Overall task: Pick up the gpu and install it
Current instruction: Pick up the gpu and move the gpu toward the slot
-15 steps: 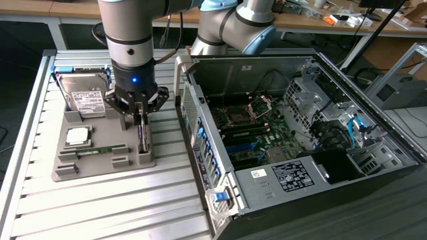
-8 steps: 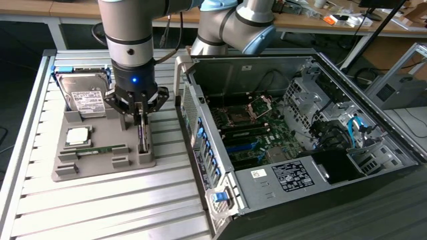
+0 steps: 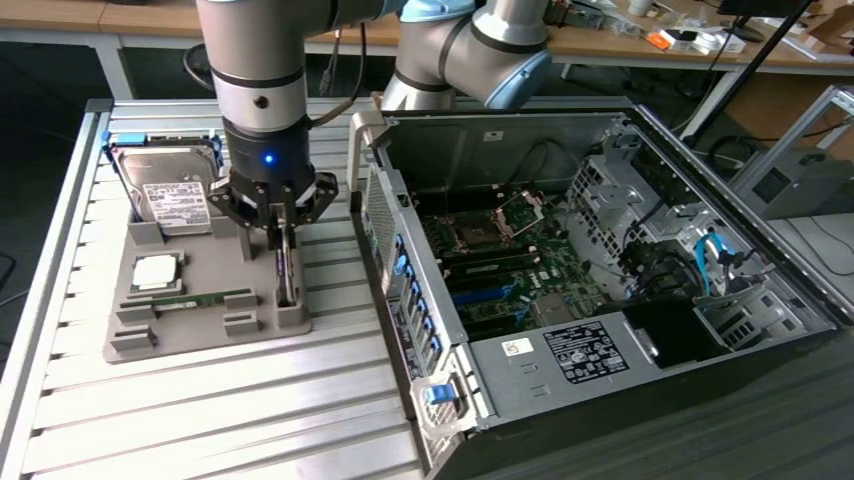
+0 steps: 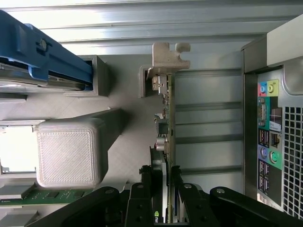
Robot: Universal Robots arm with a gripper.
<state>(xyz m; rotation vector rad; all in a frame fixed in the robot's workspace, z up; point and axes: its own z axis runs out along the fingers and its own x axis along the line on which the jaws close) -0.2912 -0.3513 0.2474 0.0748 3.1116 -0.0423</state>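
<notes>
- Closely to the exterior view's right of the grey tray [image 3: 200,330], the open computer case [image 3: 747,330] stands with its wall near the tray's edge; bare slatted table [image 3: 200,420] lies in front.
- Upright on its long edge, the gpu [image 3: 284,272] sits in the tray's slot nearest the case: thin and dark, with a silver end bracket [image 4: 168,56].
- Partly open, the gripper [image 3: 279,250] straddles the card, its fingers [image 4: 146,189] pressed against both faces, grasping it.

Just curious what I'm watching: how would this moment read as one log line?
Fingers: closed on graphics card | Card: standing on edge in grey tray slot | Computer case: open beside tray, card not installed
</notes>
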